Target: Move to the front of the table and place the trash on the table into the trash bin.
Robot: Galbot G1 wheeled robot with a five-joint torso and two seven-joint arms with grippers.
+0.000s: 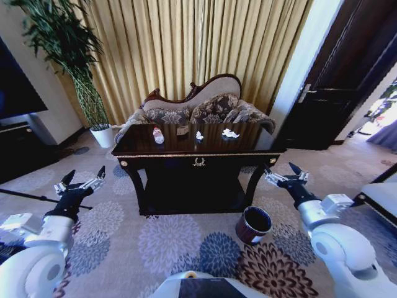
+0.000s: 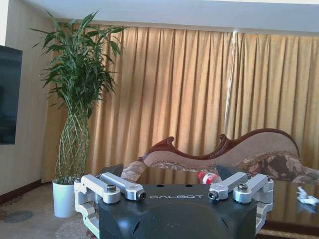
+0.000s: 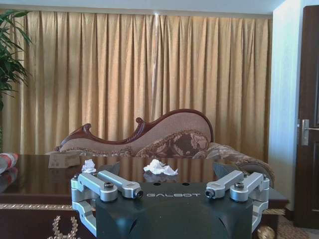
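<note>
The dark glossy table point(image 1: 198, 153) stands ahead with a gold emblem on its front. On it lie a clear bottle point(image 1: 158, 135) with a red cap, a brownish carton point(image 1: 182, 130) and two white crumpled scraps point(image 1: 199, 135) point(image 1: 230, 133). The round brown trash bin point(image 1: 254, 225) sits on the carpet by the table's right leg. My left gripper point(image 1: 85, 174) is open, left of the table and higher than its top. My right gripper point(image 1: 282, 169) is open near the table's right front corner. The right wrist view shows the carton point(image 3: 64, 159) and both scraps point(image 3: 88, 167) point(image 3: 159, 168); the left wrist view shows the bottle point(image 2: 208, 178).
A carved sofa point(image 1: 198, 102) stands behind the table before gold curtains. A tall plant in a white pot point(image 1: 102, 135) is at the back left, beside a black TV stand point(image 1: 22, 146). A dark door point(image 1: 347, 93) is at the right. Patterned carpet lies open before the table.
</note>
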